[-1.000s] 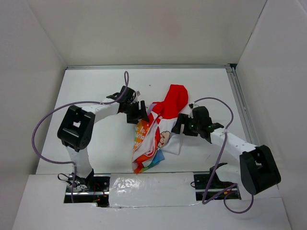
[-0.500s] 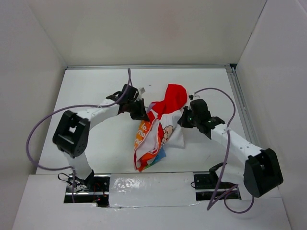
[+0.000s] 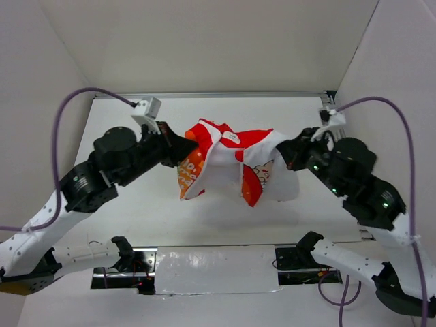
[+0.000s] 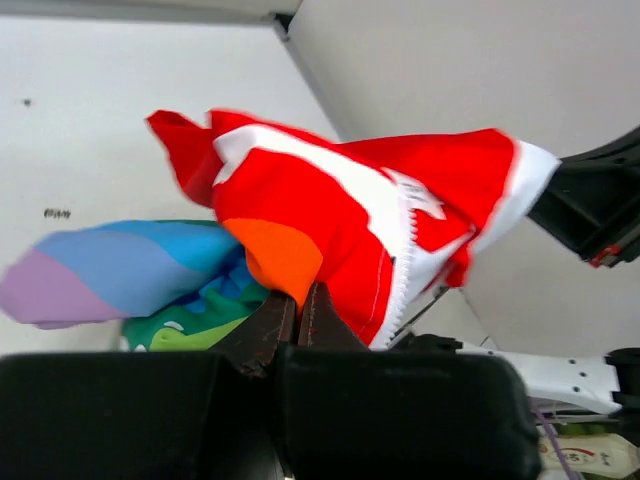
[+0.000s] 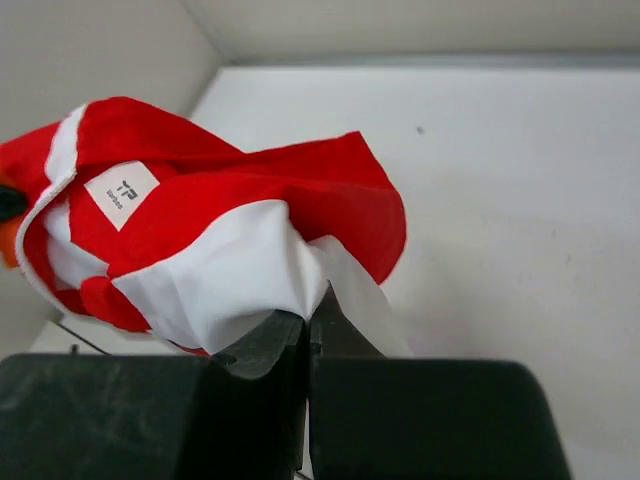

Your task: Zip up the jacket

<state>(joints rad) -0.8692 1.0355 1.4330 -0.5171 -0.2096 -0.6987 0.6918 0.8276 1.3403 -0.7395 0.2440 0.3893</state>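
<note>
Above the white table [image 3: 136, 204], the child's jacket [image 3: 231, 160] hangs stretched between the two grippers. Half a second ago it lay bunched on the surface with both arms low beside it. Both arms have since swung up and apart, and the garment has opened from a narrow upright heap into a wide band running left to right, its shadow falling on the table below.

The left gripper [image 3: 185, 144] is clamped on the jacket's left end. Its wrist camera shows the fingers pressed together, with orange and red fabric pinched at their tips and a rainbow-striped panel [image 4: 110, 275] drooping just beside them. The right gripper [image 3: 289, 151] is closed on the opposite end. Its own camera shows the fingers tight on a fold of white cloth edged in red, the rest of the garment billowing away from the tips.

A small white label [image 5: 122, 190] shows on the red inner part near the top edge. In the overhead view, a cartoon print [image 3: 262, 174] faces the camera on the white front that sags between the grippers. The jacket's lower edges hang free, clear of the table.
</note>
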